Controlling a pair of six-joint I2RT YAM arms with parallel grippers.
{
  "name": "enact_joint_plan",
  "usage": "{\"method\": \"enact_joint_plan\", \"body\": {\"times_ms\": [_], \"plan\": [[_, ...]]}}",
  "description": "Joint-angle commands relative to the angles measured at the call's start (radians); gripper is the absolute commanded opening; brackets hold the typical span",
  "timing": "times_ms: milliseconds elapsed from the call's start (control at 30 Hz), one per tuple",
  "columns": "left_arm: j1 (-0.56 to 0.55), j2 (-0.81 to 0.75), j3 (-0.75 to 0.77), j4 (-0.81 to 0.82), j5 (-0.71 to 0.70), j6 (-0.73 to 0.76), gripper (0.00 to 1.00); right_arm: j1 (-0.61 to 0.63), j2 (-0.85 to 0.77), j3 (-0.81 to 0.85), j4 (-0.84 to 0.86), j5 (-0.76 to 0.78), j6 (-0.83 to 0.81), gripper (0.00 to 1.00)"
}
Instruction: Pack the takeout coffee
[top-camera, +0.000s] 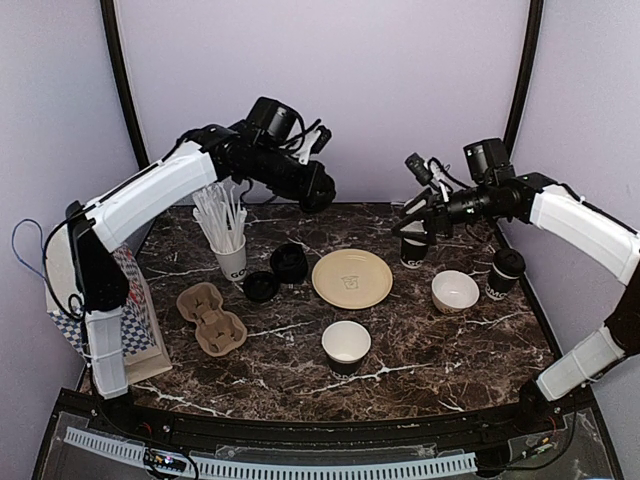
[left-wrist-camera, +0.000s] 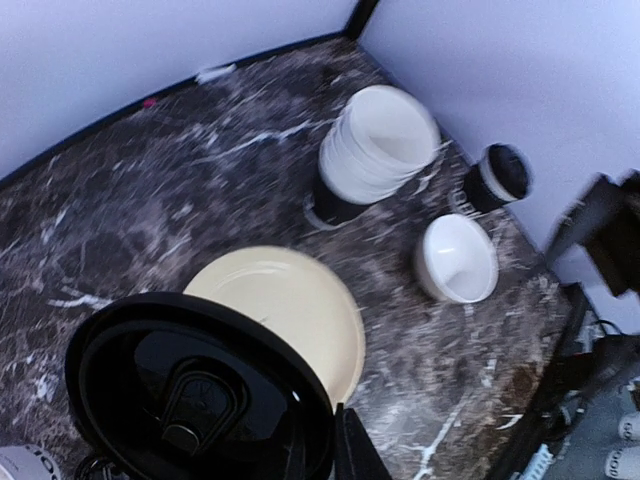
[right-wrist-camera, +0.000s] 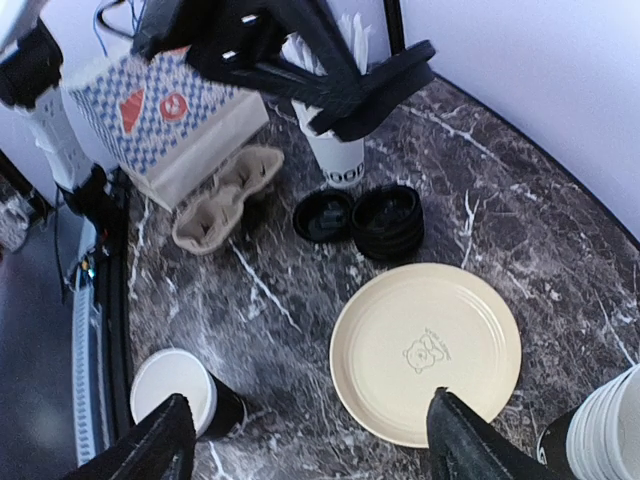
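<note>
Lid (left-wrist-camera: 200, 385) is pinched in my left gripper (top-camera: 318, 190), held high at far centre. Right gripper (right-wrist-camera: 312, 445) hangs spread and empty. Open cup (top-camera: 346, 345) stands near centre, uncapped. Lidding step, I judge; next, lower the lid squarely onto its rim.

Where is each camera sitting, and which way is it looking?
Top external: high behind both arms, looking down on the marble table.
Left wrist: on the left arm, facing rightward over the cream plate; its held black lid and one finger show.
Right wrist: on the right arm, facing leftward; the open right gripper shows.
All three see the plate.
</note>
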Motion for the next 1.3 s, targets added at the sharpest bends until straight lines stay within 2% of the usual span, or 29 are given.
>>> {"method": "enact_joint_plan", "body": {"times_ms": [0, 133, 233, 300, 367, 433, 467, 533, 733, 1267], "plan": [[-0.006, -0.200, -0.150, 0.296, 0.272, -0.024, 0.13, -0.049, 0.018, 0.102, 0.134, -0.171, 0.250, 0.82], [-0.005, -0.319, -0.342, 0.543, 0.396, -0.101, 0.13, -0.054, 0.026, 0.116, 0.275, -0.265, 0.434, 0.85], [-0.005, -0.393, -0.462, 0.713, 0.462, -0.144, 0.13, -0.054, 0.051, 0.112, 0.477, -0.375, 0.656, 0.86], [-0.006, -0.418, -0.523, 0.800, 0.486, -0.156, 0.14, -0.049, 0.065, 0.083, 0.701, -0.432, 0.863, 0.88], [-0.005, -0.431, -0.568, 0.845, 0.490, -0.161, 0.14, -0.041, 0.075, 0.043, 1.013, -0.469, 1.081, 0.89], [-0.005, -0.438, -0.584, 0.874, 0.496, -0.167, 0.14, -0.029, 0.089, 0.021, 1.195, -0.483, 1.278, 0.93], [-0.005, -0.439, -0.585, 0.881, 0.502, -0.168, 0.14, -0.022, 0.097, 0.020, 1.232, -0.482, 1.318, 0.95], [-0.005, -0.440, -0.586, 0.885, 0.508, -0.171, 0.14, 0.001, 0.116, 0.040, 1.192, -0.474, 1.308, 0.96], [-0.005, -0.454, -0.607, 0.925, 0.514, -0.195, 0.14, 0.074, 0.172, 0.127, 0.944, -0.439, 1.137, 0.98], [-0.005, -0.454, -0.621, 0.971, 0.564, -0.237, 0.14, 0.093, 0.237, 0.172, 0.951, -0.419, 1.159, 0.98]]}}
